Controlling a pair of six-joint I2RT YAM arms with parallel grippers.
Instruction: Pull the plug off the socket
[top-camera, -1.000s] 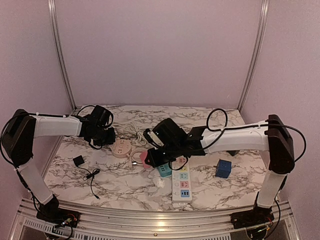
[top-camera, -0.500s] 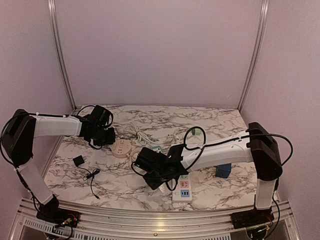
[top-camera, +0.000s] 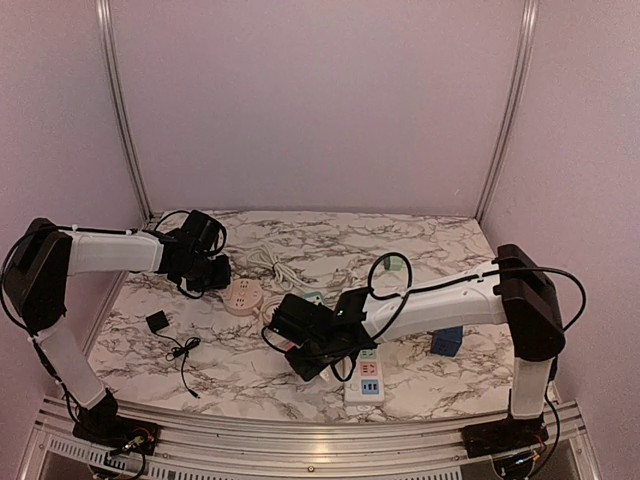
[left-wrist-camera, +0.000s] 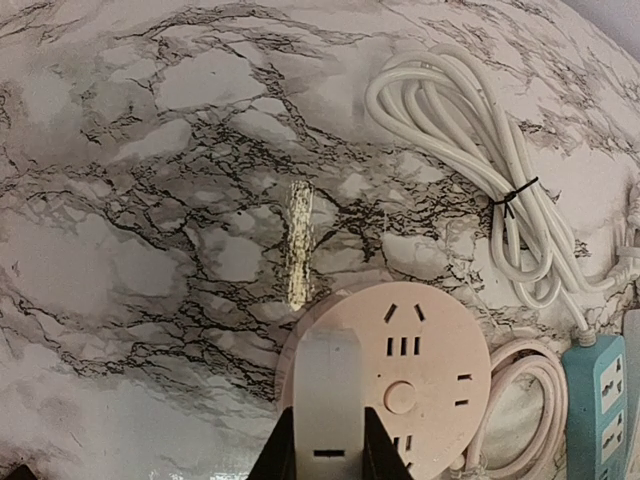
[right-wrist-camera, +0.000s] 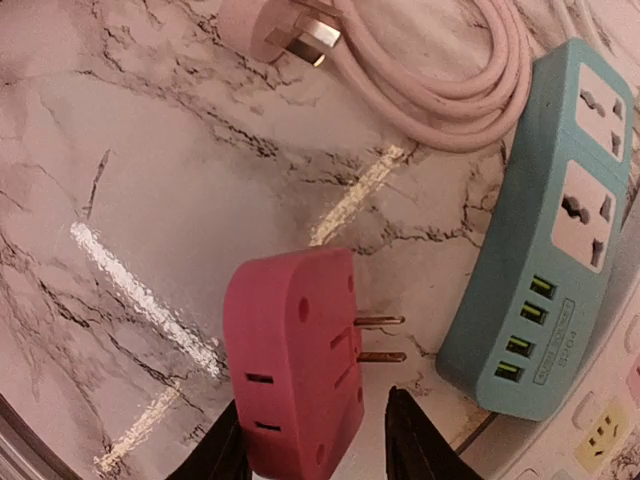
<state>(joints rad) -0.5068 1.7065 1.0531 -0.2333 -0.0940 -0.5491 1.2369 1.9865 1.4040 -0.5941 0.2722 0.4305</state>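
Pink plug (right-wrist-camera: 295, 365): lying free of every socket, its two metal prongs (right-wrist-camera: 378, 338) bare and pointing toward the teal power strip (right-wrist-camera: 540, 270), with a gap of marble showing between prong tips and strip
Plug and jaws: the plug body is sitting between the two fingers of the right gripper (right-wrist-camera: 318, 445), its lower end reaching down into the gap while the prong side is facing out sideways
Right jaws: opening around the pink plug, not gripping it
Right arm: reaching across low over the middle of the table (top-camera: 230, 365) in the top view, wrist hanging near the front edge
Teal power strip: lying just beside the plug, its outlets and green ports facing up, nothing sitting in them
Pink cable (right-wrist-camera: 450, 90): looping in a coil beyond the plug, touching the teal strip, its own pale pink plug head (right-wrist-camera: 270, 25) resting at the coil's end
White strip (top-camera: 365, 378): lying on the far side of the teal one from the plug, coloured outlets showing
Left gripper (left-wrist-camera: 328, 450): hanging at the edge of the round pink socket (left-wrist-camera: 420, 360)
Left jaws: pinching a pale white block (left-wrist-camera: 328, 385) that is overlapping the round socket's rim
White cord (left-wrist-camera: 480, 170): lying bundled and tied behind the round socket
Blue cube (top-camera: 447, 340): sitting near the right arm, well apart from the plug
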